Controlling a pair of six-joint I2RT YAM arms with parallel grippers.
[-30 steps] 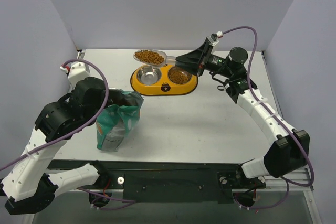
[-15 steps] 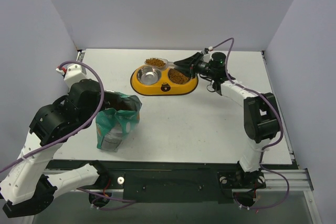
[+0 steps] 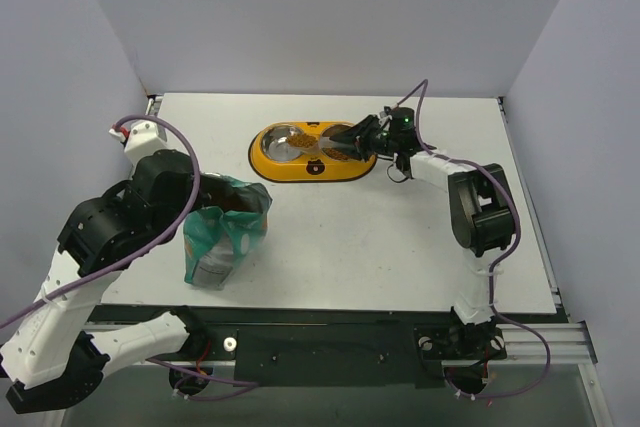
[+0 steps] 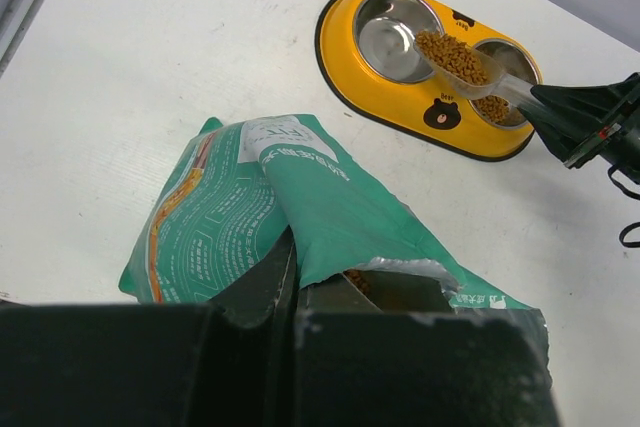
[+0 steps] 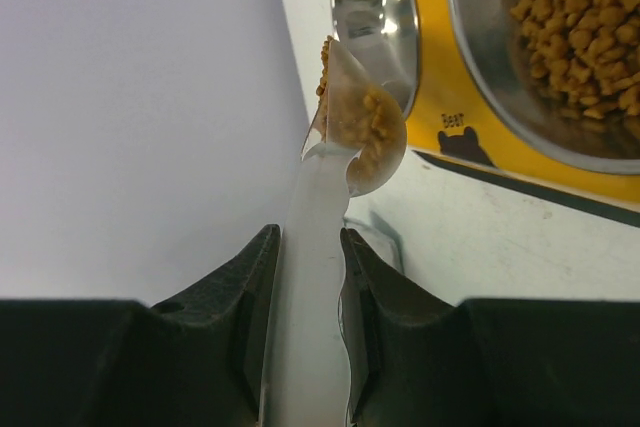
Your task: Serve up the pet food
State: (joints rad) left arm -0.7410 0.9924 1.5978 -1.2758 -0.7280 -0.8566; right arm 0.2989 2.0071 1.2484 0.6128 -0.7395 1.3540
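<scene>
Brown kibble (image 4: 450, 51) fills the clear scoop (image 5: 322, 182), its handle pinched in the right gripper (image 5: 308, 247); more lies in the feeder's (image 3: 300, 169) right bowl (image 4: 493, 107). The scoop points left along the feeder, load over the empty left bowl's (image 4: 392, 25) inner rim, so I'd judge a roll tips it in. The left gripper (image 4: 292, 292) is clamped on the bag (image 3: 222, 235), well apart

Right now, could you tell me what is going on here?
The right gripper holds a clear scoop full of kibble over the yellow feeder, its load at the edge of the empty bowl; the other bowl already has kibble. The left gripper is shut on the rim of the open bag, which stands on the table.
</scene>
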